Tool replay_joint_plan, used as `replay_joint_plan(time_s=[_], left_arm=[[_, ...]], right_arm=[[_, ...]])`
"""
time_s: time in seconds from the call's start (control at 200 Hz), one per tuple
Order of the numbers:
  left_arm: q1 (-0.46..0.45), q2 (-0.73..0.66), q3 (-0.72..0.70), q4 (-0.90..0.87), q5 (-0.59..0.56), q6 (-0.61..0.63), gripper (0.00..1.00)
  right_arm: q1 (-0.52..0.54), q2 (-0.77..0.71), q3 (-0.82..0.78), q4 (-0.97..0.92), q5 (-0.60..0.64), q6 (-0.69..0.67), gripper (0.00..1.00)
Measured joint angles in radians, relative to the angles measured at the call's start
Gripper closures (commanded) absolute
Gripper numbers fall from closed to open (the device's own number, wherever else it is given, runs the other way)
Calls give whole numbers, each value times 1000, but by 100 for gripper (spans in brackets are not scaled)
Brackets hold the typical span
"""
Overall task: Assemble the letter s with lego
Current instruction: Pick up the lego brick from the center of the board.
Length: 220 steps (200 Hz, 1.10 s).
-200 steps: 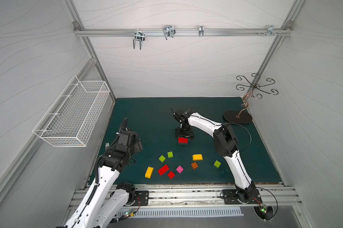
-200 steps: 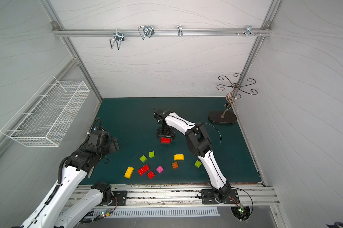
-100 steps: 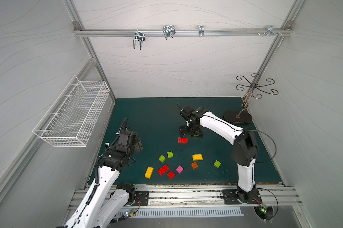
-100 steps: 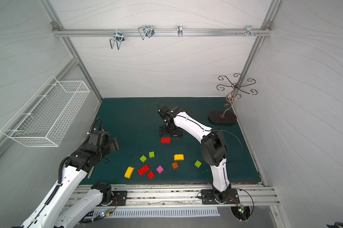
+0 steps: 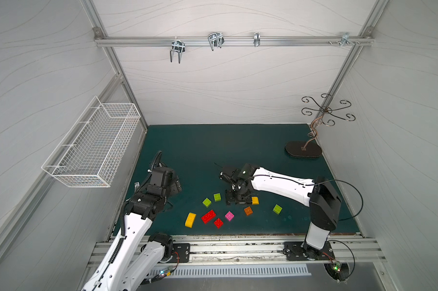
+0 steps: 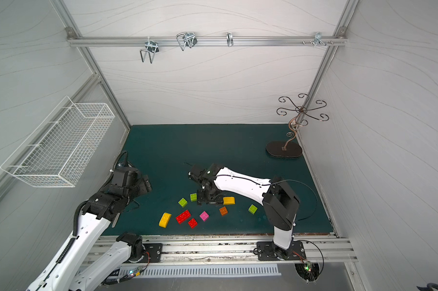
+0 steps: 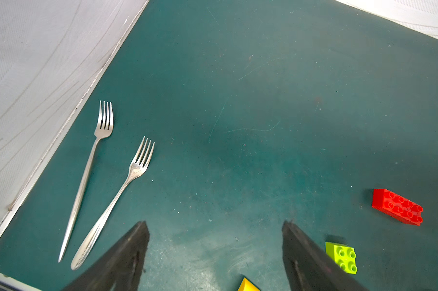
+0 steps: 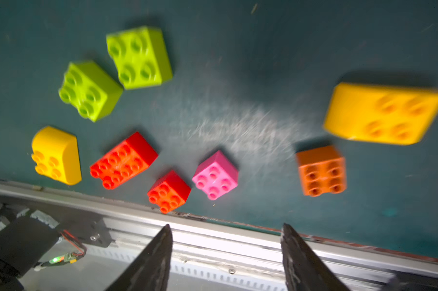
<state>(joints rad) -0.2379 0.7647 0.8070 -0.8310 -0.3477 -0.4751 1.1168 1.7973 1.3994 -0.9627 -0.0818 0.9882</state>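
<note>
Robot: Since a second ago my right arm point(image 5: 278, 185) has swung from the middle of the mat point(image 5: 212, 146) back toward 6 o'clock, so my right claw point(image 5: 238, 200) now hangs over the loose lego point(image 5: 229, 216). The red oblong point(image 7: 396, 206) it stood over is left alone out there. I judge that the S's first stroke is laid and this is the trip for the next brick.

Spotter: Top views first.

Robot: Both hide that oblong under my arm. My left claw point(image 5: 175, 187) waits unmoved at the mat's 9 o'clock side. A yellow round-topped brick point(image 6: 228, 200) lies just beside my right claw at 3 o'clock, long axis 9-to-3. At 8 o'clock from that claw a second red oblong point(image 5: 208, 216) points 8-to-2, and the other yellow brick point(image 5: 190, 220) beyond it runs nearly 7-to-1.

Spotter: Left wrist?

Robot: My left jaws stand wide, empty, over bare mat. Past them the laid oblong, as I take it, lies flat, studs up, well apart from a lime green square point(image 7: 341, 257). Two forks point(image 7: 104, 126) rest by the wall point(image 7: 36, 75).

Spotter: Right wrist?

Robot: Smeared by motion. My right claw is released, nothing in it, the rail point(image 8: 225, 238) showing between its jaws. The pink square point(image 8: 215, 175), red square point(image 8: 168, 191) and orange square point(image 8: 321, 170) sit studs up, none joined, near the 6 o'clock edge.
</note>
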Motion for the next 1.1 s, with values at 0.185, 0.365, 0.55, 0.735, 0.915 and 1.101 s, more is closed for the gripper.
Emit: replay_joint_plan(time_s=[0.185,0.365,0.55,0.735,0.915,1.101], left_arm=[[0,0,0,0,0,0,14],[0,-4,0,0,1,0,14],[0,-5,0,0,6,0,15],[0,-5,0,0,13,0,15],[1,-5,0,1,20,0,15],[2,-5,0,1,25,0,15]], right_arm=[[50,0,-80,85,-38,147,34],[47,11,-93,133,-51,212,36],[39,60,-93,183,-58,262,37],[37,72,-101,209,-48,317,37],[37,72,-135,225,-28,361,38],[35,74,-143,231,-9,387,45]])
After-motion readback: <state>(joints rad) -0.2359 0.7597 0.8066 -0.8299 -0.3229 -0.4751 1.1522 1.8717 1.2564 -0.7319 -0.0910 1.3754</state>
